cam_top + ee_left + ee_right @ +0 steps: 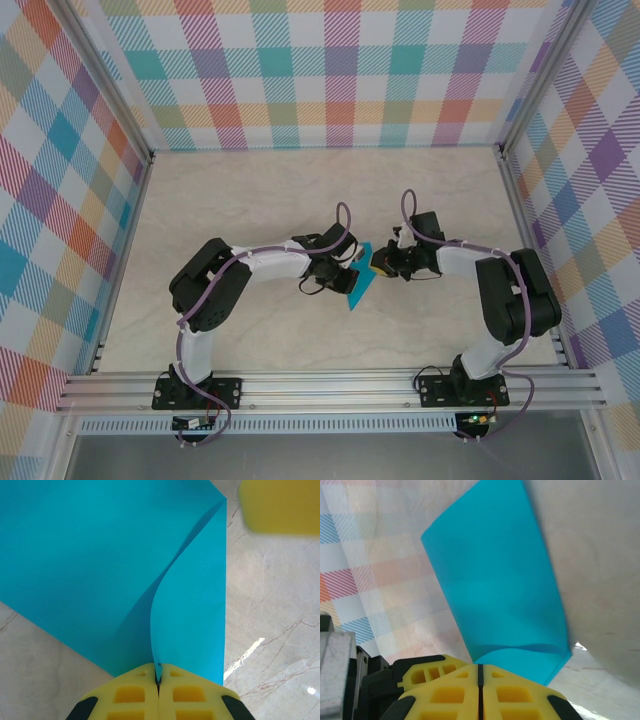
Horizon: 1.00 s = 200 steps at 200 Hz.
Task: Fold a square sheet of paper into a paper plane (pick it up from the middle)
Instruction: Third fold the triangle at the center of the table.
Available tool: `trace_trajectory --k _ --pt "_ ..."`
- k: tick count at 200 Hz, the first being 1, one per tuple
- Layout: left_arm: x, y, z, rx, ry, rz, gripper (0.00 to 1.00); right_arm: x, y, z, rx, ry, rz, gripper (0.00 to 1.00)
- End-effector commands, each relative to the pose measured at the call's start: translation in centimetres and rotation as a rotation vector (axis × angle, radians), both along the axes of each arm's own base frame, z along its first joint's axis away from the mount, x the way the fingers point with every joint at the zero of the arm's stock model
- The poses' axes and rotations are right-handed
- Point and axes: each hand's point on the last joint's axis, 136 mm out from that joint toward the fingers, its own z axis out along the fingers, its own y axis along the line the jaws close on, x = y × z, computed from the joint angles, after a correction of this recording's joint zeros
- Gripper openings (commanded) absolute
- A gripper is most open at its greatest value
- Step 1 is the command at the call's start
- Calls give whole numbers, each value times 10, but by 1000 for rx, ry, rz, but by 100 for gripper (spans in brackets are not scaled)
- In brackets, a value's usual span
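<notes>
marble table | one teal sheet | pinched by left fingers

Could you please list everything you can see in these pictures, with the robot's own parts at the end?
sheet of paper: one, teal-blue, partly folded, lying on the middle of the table between the two grippers.
table: one, pale beige marble look, under everything.
checked walls: three, pastel plaid, at the left, back and right of the table.
metal rail: one, silver, along the near edge, carrying the arm bases.
left arm: one, white and black, reaching in from the left.
right arm: one, white and black, reaching in from the right.
left gripper: one, yellow fingers, shut on the paper's edge.
right gripper: one, yellow fingers, nearly shut, clear of the paper.
</notes>
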Motion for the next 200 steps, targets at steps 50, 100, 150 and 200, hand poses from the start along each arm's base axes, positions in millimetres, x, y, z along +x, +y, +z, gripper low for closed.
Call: trace_trajectory --k 50,100,150,200 --pt "-5 11 -12 55 40 -5 5 -13 0 -45 -73 109 -2 6" --pt "7 11 24 33 -27 53 28 -18 -5 -55 -102 134 -29 6" --pt "25 28 76 22 -124 239 37 -17 -6 -56 -102 143 -47 6" --pt "16 4 62 -92 -20 231 13 -16 -6 -55 -101 144 -48 6"
